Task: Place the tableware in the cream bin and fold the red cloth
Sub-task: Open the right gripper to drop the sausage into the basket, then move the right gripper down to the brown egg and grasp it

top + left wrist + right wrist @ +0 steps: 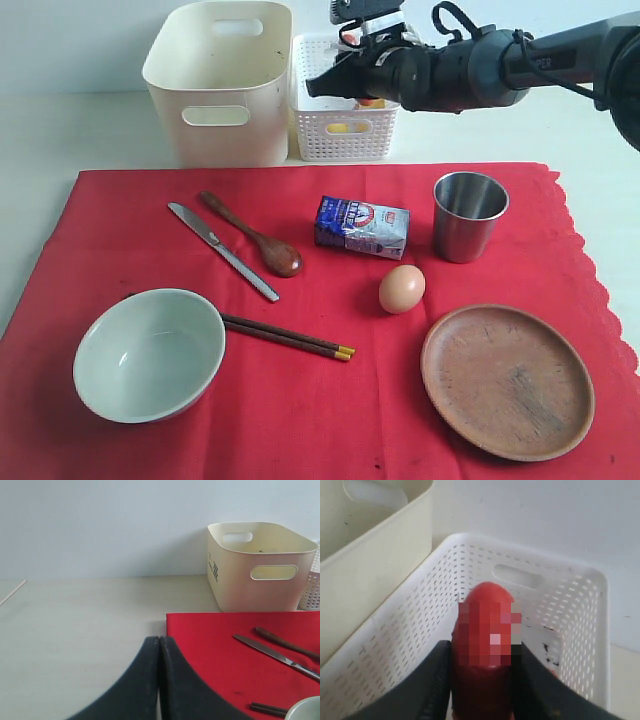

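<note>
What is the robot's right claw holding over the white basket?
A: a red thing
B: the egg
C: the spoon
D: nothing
A: the right gripper is clamped on a rounded red thing above the basket, while the egg and spoon lie on the cloth.

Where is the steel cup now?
In the exterior view the steel cup stands upright on the right part of the red cloth, right of the milk carton, beyond the wooden plate.
</note>
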Robot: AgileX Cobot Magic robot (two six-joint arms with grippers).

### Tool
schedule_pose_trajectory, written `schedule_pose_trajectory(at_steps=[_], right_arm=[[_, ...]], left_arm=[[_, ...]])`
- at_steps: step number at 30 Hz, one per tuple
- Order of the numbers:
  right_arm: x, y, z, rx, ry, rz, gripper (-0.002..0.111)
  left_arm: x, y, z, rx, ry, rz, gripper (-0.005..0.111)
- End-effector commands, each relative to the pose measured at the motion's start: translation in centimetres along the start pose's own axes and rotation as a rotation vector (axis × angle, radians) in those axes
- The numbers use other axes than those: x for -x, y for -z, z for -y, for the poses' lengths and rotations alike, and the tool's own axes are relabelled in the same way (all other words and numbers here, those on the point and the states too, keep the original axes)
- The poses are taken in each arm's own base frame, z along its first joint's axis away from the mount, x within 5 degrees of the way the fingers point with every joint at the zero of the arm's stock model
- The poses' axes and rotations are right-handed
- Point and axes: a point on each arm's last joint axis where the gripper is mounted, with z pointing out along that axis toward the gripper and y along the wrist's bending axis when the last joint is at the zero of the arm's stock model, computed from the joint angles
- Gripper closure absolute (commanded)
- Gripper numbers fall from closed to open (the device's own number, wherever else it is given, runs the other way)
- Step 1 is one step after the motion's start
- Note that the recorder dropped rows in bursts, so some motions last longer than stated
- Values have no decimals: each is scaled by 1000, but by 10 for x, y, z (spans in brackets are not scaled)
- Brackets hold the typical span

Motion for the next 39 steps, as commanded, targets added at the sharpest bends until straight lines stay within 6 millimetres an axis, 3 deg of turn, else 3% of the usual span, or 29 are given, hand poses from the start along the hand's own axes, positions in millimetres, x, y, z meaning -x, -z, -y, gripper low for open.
schedule_pose_trajectory(at_steps=[1,6,14,19,31,34,39], right_arm=[[6,0,4,-23,-51,39,81],[6,0,1,-17,-46,39,60],[6,0,0,-16,-43,41,36],[12,7,-2,14,-44,-18,36],[92,88,-6,129,74,-147,39],[105,109,-6,151,90,-190,45],[119,147,-7,196,121,-312,64]], left_arm=[[1,1,0,3,3,10,107],[1,1,0,3,3,10,107],[1,1,0,3,3,10,107],[1,1,0,3,3,10,107],[1,1,0,3,3,10,107],[1,1,0,3,3,10,107],[1,1,0,3,3,10,107]])
